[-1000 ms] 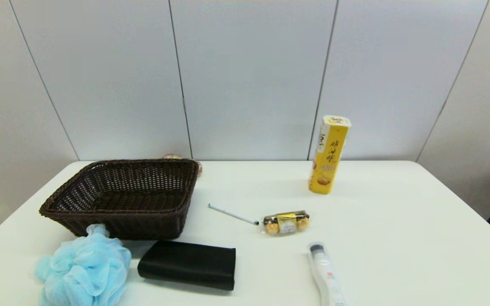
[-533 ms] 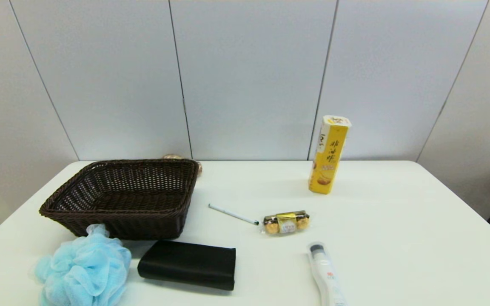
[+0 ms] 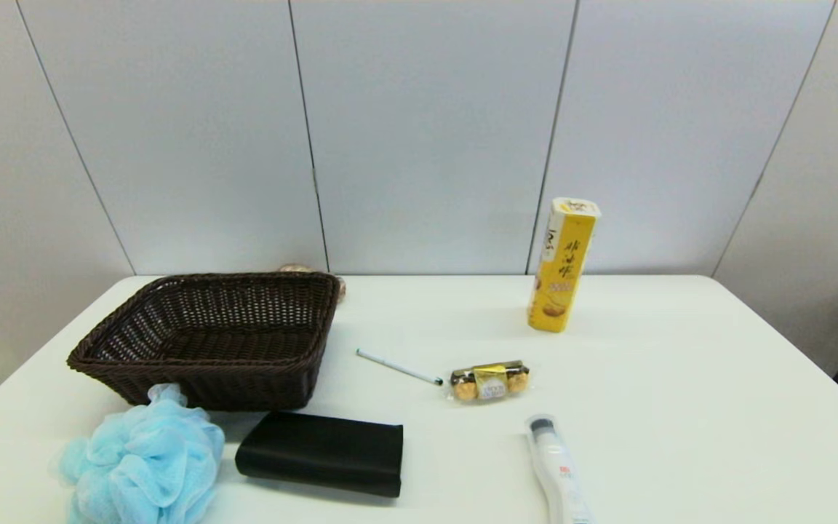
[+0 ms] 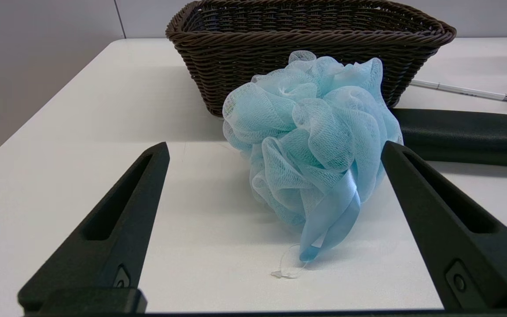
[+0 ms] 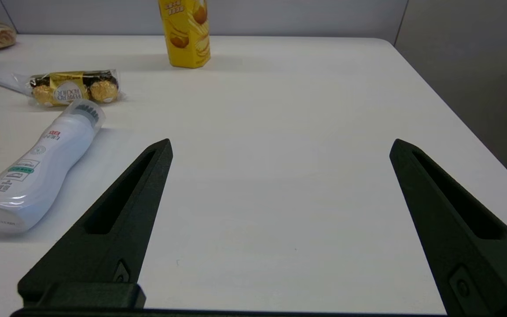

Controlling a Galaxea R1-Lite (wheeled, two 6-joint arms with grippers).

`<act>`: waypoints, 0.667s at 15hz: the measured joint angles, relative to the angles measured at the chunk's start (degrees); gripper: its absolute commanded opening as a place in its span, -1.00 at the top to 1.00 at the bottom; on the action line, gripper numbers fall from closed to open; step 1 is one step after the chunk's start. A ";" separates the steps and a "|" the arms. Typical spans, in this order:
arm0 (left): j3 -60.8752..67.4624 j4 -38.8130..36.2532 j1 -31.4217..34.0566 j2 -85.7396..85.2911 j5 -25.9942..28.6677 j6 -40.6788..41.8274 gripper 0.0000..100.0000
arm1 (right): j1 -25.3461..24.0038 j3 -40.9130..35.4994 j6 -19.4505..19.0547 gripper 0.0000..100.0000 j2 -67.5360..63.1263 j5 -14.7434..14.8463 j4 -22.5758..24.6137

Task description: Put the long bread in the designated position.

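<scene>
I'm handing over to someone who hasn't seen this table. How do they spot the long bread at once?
Find the dark wicker basket on the table's left. The long bread lies behind its far right corner, by the wall, mostly hidden from the head view. It is a rounded loaf with brown and pale stripes, unlike the gold-wrapped chocolate pack at mid-table.

The left gripper [image 4: 273, 149] has two long matte-black fingers [image 4: 117, 229], wedge-shaped and tapering to blunt tips; each carries a shallow elongated recess along its inner face, with a small round screw near the base. The right gripper [image 5: 280, 147] is built alike; its black fingers [image 5: 451, 220] show the same tapered wedges, recessed slots and a small screw low down; a black crossbar joins them at the base.
</scene>
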State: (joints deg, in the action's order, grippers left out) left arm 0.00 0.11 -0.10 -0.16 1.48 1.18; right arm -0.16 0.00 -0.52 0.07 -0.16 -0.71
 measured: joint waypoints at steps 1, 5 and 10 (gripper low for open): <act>0.00 -0.01 0.00 0.00 0.00 0.02 -1.00 | -0.02 0.00 0.04 -1.00 0.00 0.00 0.02; 0.00 -0.01 0.00 0.00 0.00 0.02 -1.00 | 0.00 0.00 0.00 -1.00 0.00 0.00 0.00; 0.00 -0.01 0.00 0.02 0.00 0.02 -1.00 | 0.00 0.00 -0.32 -1.00 0.00 -0.09 0.09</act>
State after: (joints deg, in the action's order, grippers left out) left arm 0.00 0.10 -0.10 -0.13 1.48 1.21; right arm -0.16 0.00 -0.84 0.07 -0.24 -0.62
